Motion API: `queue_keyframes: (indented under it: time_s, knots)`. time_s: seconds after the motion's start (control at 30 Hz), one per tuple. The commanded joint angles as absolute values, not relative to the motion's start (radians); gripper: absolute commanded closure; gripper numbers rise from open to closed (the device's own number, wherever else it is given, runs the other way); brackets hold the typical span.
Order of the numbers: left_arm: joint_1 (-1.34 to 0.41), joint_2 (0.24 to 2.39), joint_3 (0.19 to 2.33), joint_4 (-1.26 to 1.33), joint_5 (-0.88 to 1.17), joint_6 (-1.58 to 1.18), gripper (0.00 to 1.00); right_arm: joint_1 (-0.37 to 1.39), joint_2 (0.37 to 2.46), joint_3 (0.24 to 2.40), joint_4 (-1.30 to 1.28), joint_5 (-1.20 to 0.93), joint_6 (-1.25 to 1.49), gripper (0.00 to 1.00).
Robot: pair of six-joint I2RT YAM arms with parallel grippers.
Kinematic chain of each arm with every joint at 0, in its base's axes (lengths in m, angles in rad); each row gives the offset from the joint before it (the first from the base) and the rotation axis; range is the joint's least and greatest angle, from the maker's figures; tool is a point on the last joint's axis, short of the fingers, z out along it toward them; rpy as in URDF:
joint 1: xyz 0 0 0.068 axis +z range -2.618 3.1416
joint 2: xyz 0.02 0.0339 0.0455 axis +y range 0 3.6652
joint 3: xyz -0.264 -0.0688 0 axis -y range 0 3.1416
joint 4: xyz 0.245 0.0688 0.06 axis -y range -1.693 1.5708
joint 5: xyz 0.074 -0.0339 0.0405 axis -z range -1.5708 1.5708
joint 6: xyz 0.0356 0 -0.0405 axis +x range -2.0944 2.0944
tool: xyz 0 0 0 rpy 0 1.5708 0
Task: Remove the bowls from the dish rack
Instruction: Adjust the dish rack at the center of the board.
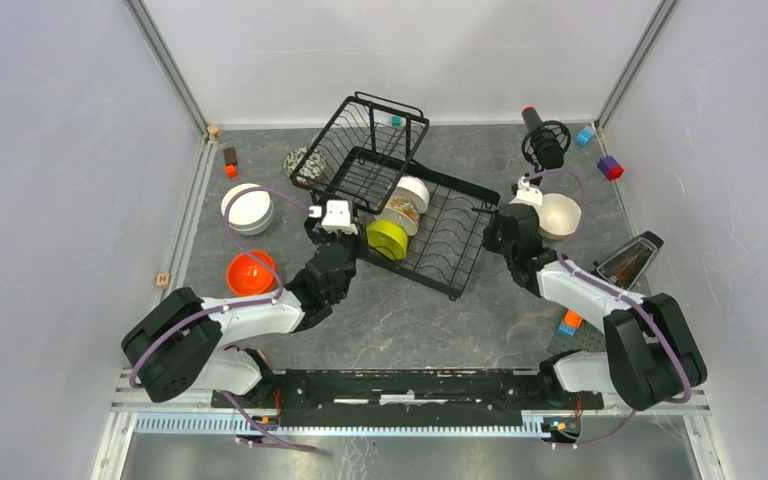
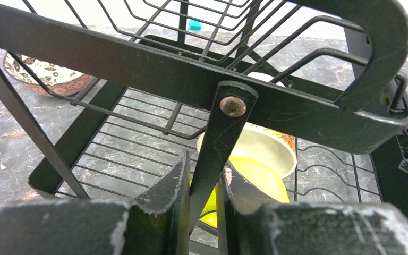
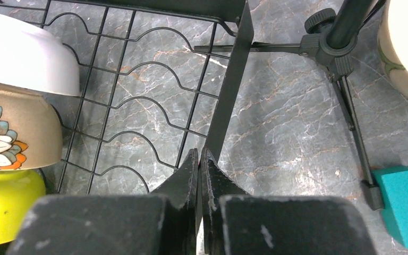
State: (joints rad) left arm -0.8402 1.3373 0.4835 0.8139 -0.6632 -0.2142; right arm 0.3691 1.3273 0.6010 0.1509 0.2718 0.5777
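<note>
The black wire dish rack (image 1: 430, 225) stands mid-table with three bowls on edge in its lower tray: a white one (image 1: 416, 189), a beige flowered one (image 1: 401, 213) and a lime green one (image 1: 387, 238). My left gripper (image 1: 332, 212) is at the rack's left side, shut on a flat black strut (image 2: 215, 143) of the rack, which runs up between the fingers (image 2: 164, 186). My right gripper (image 3: 199, 162) is at the tray's right edge, shut on the thin upright edge plate (image 3: 231, 95). White (image 3: 26, 53), beige (image 3: 10, 133) and green (image 3: 2, 207) bowls lie to its left.
On the table lie stacked white bowls (image 1: 248, 208), an orange bowl (image 1: 251, 273), a dark-patterned bowl (image 1: 303, 163) behind the rack and a cream bowl (image 1: 558, 215) at the right. A black microphone tripod (image 1: 544, 140), small coloured blocks (image 1: 610, 167) and a dark tilted tray (image 1: 630, 258) stand at the right.
</note>
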Motion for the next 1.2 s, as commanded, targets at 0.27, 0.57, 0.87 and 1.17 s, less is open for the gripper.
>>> queue_keyframes:
  time_s: [0.27,0.57,0.87,1.17]
  knots:
    - [-0.786,1.442,0.567,0.756,-0.677,-0.406,0.98,0.368,1.176,0.463,0.082,0.112,0.601,0.98]
    - [-0.708,1.498,0.63,0.728,-0.625,-0.42,0.98,0.369,1.15,0.412,0.094,0.066,0.606,0.98]
    - [-0.647,1.559,0.685,0.718,-0.578,-0.394,0.98,0.377,1.179,0.375,0.141,0.01,0.631,0.98]
    - [-0.624,1.578,0.689,0.715,-0.552,-0.407,0.98,0.394,1.184,0.351,0.169,-0.026,0.64,0.98]
